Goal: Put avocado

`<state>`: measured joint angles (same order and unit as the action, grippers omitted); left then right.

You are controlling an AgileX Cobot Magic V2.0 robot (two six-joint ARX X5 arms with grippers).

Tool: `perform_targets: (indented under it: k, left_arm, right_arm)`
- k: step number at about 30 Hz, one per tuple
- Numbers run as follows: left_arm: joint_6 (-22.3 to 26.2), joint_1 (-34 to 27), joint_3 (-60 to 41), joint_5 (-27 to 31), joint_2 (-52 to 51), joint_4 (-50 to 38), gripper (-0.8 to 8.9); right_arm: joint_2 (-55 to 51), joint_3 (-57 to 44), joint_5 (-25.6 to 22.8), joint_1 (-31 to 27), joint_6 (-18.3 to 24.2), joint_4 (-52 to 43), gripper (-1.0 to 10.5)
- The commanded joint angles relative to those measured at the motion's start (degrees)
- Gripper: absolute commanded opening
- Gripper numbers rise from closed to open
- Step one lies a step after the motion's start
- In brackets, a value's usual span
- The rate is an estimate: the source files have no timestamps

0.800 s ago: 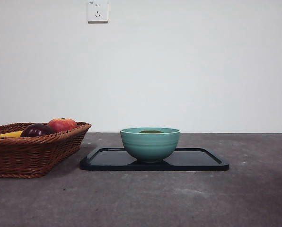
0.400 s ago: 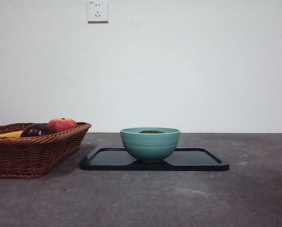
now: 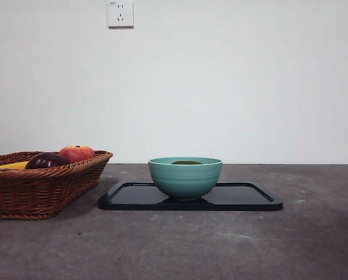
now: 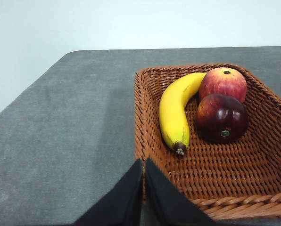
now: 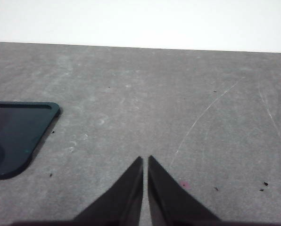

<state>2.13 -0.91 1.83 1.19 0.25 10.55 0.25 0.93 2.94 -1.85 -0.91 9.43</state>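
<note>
The avocado (image 3: 186,163) lies inside the teal bowl (image 3: 185,178); only its dark-green top shows above the rim in the front view. The bowl stands on the black tray (image 3: 244,198). My left gripper (image 4: 144,162) is shut and empty, held above the near rim of the wicker basket (image 4: 253,197). My right gripper (image 5: 145,160) is shut and empty over bare table, to the side of the tray's corner (image 5: 18,136). Neither arm shows in the front view.
The wicker basket (image 3: 39,186) stands at the left and holds a banana (image 4: 174,113), a red-orange apple (image 4: 223,83) and a dark purple-maroon fruit (image 4: 221,117). A white wall with a socket (image 3: 120,13) stands behind the table.
</note>
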Motion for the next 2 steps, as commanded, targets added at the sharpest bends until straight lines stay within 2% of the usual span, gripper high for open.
perform_targets:
  k: [1,2]
  left_arm:
    - [-0.3,-0.1,-1.2,-0.2,-0.1,0.4,0.08]
    - [-0.3,-0.1,-1.2,-0.2,-0.1,0.4,0.08]
  right_arm:
    - [0.0,-0.3,0.0,0.0,-0.8,-0.6,0.1]
    - [0.0,-0.3,0.0,0.0,-0.8,-0.6,0.1]
